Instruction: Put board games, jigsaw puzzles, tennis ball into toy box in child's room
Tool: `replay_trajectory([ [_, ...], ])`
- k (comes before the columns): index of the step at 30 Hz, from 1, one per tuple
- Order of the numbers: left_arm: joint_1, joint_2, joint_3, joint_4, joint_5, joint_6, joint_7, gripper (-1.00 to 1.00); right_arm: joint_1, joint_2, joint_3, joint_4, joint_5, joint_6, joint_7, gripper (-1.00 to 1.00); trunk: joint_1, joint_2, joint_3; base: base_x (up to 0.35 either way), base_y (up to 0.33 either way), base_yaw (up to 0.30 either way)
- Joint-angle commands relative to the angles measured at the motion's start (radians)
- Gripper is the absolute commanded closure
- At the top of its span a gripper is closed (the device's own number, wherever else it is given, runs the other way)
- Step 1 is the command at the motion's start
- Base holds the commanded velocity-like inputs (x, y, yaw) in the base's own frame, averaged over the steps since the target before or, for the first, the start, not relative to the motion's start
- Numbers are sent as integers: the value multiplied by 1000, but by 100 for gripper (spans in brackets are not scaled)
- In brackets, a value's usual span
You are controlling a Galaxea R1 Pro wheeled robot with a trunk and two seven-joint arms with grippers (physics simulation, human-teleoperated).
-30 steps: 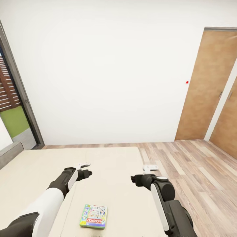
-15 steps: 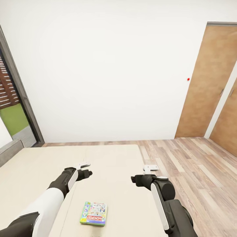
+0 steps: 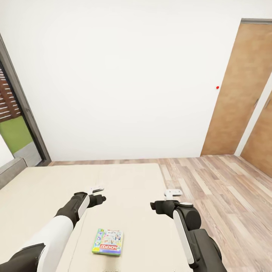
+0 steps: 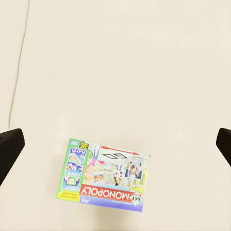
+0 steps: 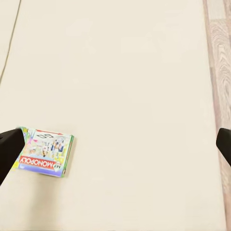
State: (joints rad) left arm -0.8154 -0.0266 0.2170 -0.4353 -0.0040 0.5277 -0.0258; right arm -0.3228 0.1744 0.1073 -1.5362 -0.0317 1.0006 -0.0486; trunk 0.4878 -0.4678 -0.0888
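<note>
On the bed [image 3: 45,189], flat between our arms, lies the game [image 3: 107,242], nearer our left gripper [image 3: 99,193]; its long axis runs crosswise. Both grippers, the right [image 3: 166,199] too, hang released, empty.

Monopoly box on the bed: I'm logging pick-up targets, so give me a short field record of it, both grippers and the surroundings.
target: Monopoly box, lying flat, face up
support: beige bed
left gripper: open, above the bed, apart from the box
right gripper: open, above the bed, apart from the box
box position: between the two arms, nearer the robot than both grippers
surroundings: white wall, wooden door, wood floor
</note>
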Motion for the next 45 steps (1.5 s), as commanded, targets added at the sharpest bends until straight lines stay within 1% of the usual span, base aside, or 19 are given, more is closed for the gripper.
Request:
replay_trajectory([
  [1,-1,-1,7,-2,-1,6,-3,-100,-1,0,1,-1,-3,5,-5,-100,1,-2,-4,0,0,0],
  [12,-1,-1,5,0,-1,6,-6,-100,2,0,2,-1,-5,6,-5,-100,1,-2,-22,0,0,0],
  [21,-1,4,2,1,0,7,-10,-100,4,0,4,-1,-9,6,-4,-100,1,-2,-37,0,0,0],
  [32,-1,6,0,-1,0,8,-10,-100,4,0,9,-2,-2,7,-5,-100,1,-2,-55,0,0,0],
  [45,-1,1,2,-2,0,6,-10,-100,6,0,13,-12,1,20,-5,-100,1,-2,-76,0,0,0],
])
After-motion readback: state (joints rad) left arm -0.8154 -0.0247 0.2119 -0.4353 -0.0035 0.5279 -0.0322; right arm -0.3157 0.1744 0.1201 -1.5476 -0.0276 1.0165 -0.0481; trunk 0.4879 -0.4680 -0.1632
